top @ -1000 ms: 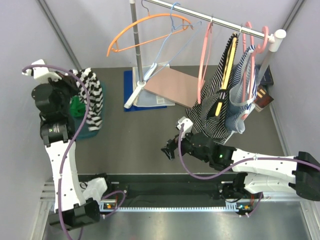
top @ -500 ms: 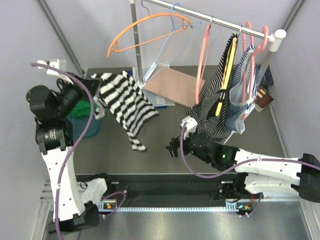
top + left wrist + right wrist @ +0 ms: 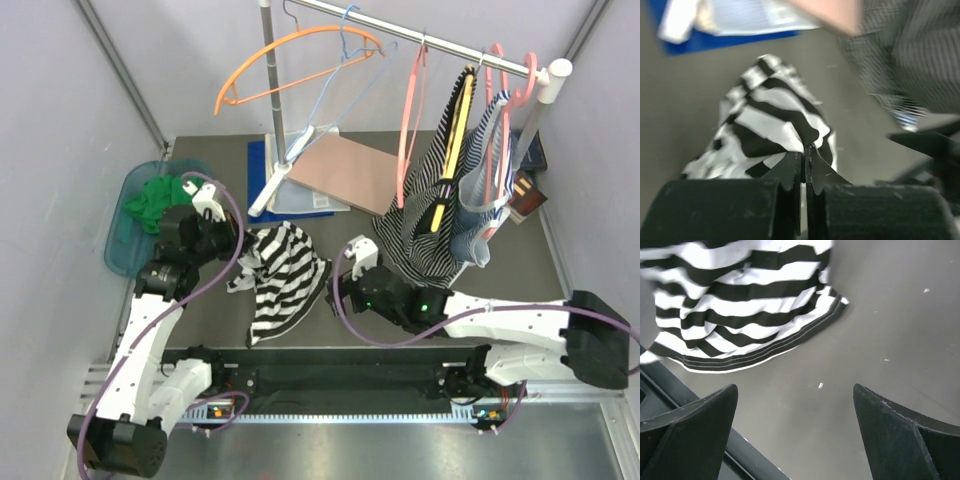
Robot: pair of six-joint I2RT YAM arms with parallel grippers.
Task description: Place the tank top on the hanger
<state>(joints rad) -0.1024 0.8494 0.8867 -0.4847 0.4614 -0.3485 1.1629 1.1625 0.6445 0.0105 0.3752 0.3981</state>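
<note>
The left pincer pinched the tank top; the right pincer, spread beside it, probably needed its free hem.

Orange hanger and light-blue wire hanger on rail, green cloth in teal tub, pink board

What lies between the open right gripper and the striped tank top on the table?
Only bare table: the right wrist view shows nothing but tiny specks between the right gripper and the hem of the tank top.
</note>
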